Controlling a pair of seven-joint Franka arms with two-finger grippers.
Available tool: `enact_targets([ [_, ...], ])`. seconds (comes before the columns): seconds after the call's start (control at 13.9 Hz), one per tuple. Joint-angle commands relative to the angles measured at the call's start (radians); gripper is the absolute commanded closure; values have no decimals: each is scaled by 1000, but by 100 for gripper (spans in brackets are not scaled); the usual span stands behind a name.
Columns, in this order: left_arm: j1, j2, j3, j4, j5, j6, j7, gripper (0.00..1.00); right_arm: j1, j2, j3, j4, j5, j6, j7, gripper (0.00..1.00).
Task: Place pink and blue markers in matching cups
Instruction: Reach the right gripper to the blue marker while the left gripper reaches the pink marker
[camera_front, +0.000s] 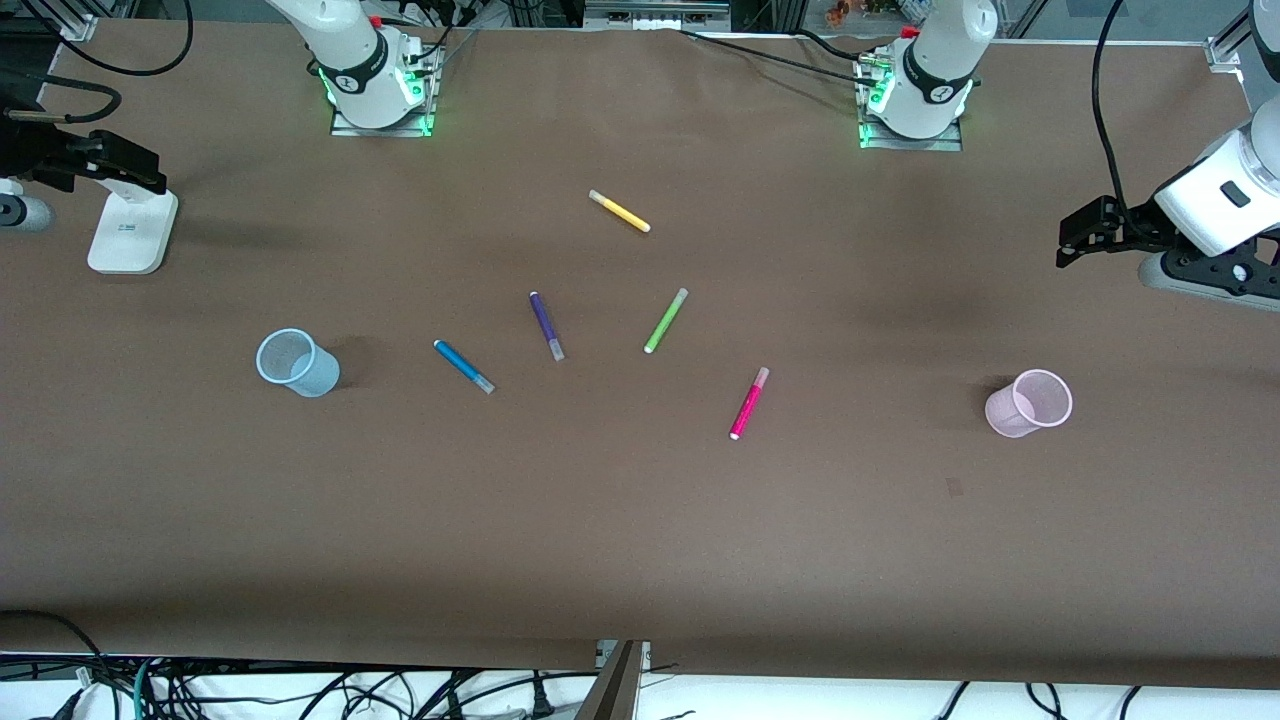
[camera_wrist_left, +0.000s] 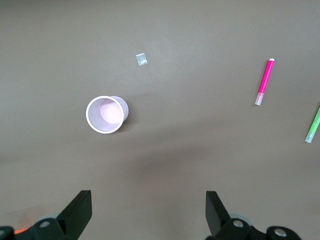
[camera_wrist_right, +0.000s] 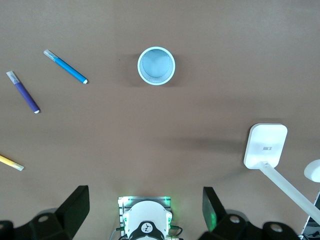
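The pink marker lies flat mid-table and also shows in the left wrist view. The blue marker lies flat beside the light blue cup, which stands upright toward the right arm's end. The light pink cup stands upright toward the left arm's end. My left gripper hangs high, open and empty, with the pink cup in its view. My right gripper hangs high, open and empty, and its view shows the blue cup and blue marker.
A purple pen, a green pen and a yellow pen lie between the two markers and the arm bases. A white stand is at the right arm's end. A small scrap lies near the pink cup.
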Motion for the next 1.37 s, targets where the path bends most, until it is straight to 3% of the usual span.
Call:
enact_targets([
  [0.0, 5, -17, -4, -9, 17, -10, 9, 0, -12, -2, 0, 7, 24, -6, -6, 0],
  [0.29, 5, -17, -5, -9, 15, -11, 7, 0, -12, 1, 0, 8, 24, 4, -6, 0],
  [0.72, 5, -17, -5, -8, 15, -13, 7, 0, 10, 113, 12, 10, 42, 21, -7, 0],
  [1.08, -15, 22, -8, -9, -43, 10, 21, 0, 47, 257, 12, 10, 56, 81, -7, 0],
  [1.3, -57, 97, -62, -17, -52, 104, -5, 0, 112, 351, 13, 8, 59, 200, 6, 0],
])
